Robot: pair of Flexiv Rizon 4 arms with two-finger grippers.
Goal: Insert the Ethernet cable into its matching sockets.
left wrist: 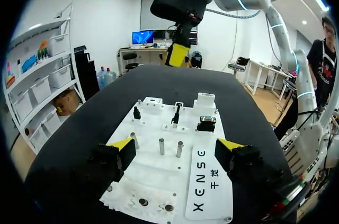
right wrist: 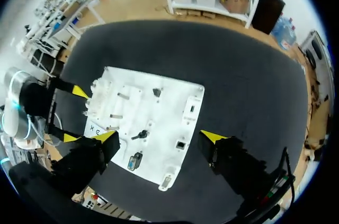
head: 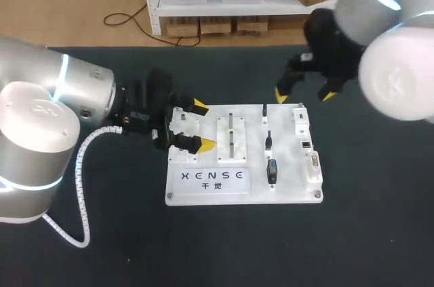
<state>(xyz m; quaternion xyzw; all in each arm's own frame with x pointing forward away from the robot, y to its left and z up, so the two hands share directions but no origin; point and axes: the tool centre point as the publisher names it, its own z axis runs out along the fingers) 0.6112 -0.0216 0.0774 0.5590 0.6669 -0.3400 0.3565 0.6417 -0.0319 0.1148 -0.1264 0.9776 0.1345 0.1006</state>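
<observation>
Nearest the camera in the head view, the silver left arm (head: 41,131) is seen at the left of the dark tabletop (head: 380,233). Its left pincer (head: 202,125) is spread wide across the left end of a white board (head: 285,188), and nothing is gripped. Three black plugs (head: 269,142) are set in a line on the board's right half; which one belongs to the Ethernet cable cannot be told. Pale sockets (head: 306,144) are ranged along the right edge, just beside the plugs. Three metal pegs (head: 232,124) are mounted on a raised block near the middle. Dark lettering (head: 211,176) is printed on the near strip, with two smaller characters beneath. The right pincer (head: 306,96) is held wide and empty above the far right corner.

In the left wrist view, the left pincer (left wrist: 177,147) is shown wide apart over the board (left wrist: 153,173), with the pegs (left wrist: 161,146) just ahead of it. The plugs (left wrist: 175,115) and sockets (left wrist: 205,99) lie beyond. The right pincer (left wrist: 178,54) hangs above the far end, with one yellow tip showing. Only here are small round dark fittings (left wrist: 143,202) seen, at the near end.

In the right wrist view, the whole board (right wrist: 169,102) is seen under the wide, empty right pincer (right wrist: 159,136). A blue part is shown on one plug (right wrist: 135,160). The left pincer (right wrist: 74,114) straddles the board's far end.
</observation>
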